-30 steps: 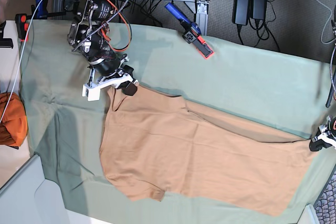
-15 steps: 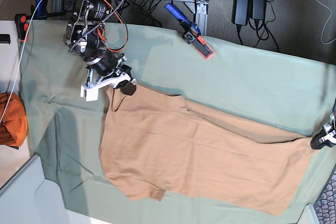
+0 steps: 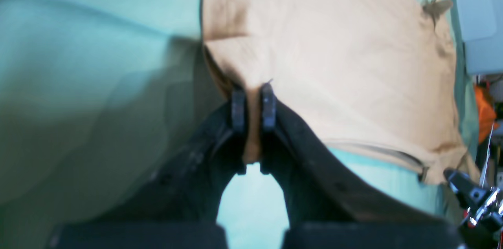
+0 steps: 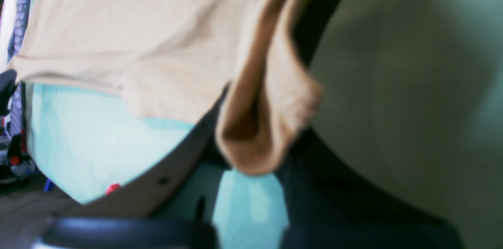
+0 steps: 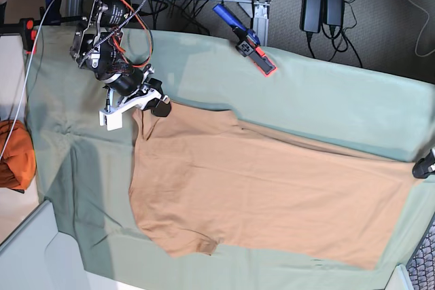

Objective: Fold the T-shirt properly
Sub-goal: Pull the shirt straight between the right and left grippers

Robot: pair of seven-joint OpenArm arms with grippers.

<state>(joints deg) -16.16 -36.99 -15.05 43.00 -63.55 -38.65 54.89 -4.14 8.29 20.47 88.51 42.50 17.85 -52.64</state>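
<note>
The soft tan cotton T-shirt (image 5: 258, 188) lies stretched across the green-clothed counter (image 5: 340, 100); both grippers' fingers (image 3: 237, 103) pinch opposite edges. Spreading step; next, lay it flat and release.

The table is covered by a sage-green table cloth (image 5: 326, 100), creased near its left end in the base view. The T-shirt (image 5: 258, 195) is spread over the cloth, running from centre-left to the right edge, its far edge held up by both grippers. A blue-and-red clamp (image 5: 246, 40) sits at the cloth's far edge.
</note>
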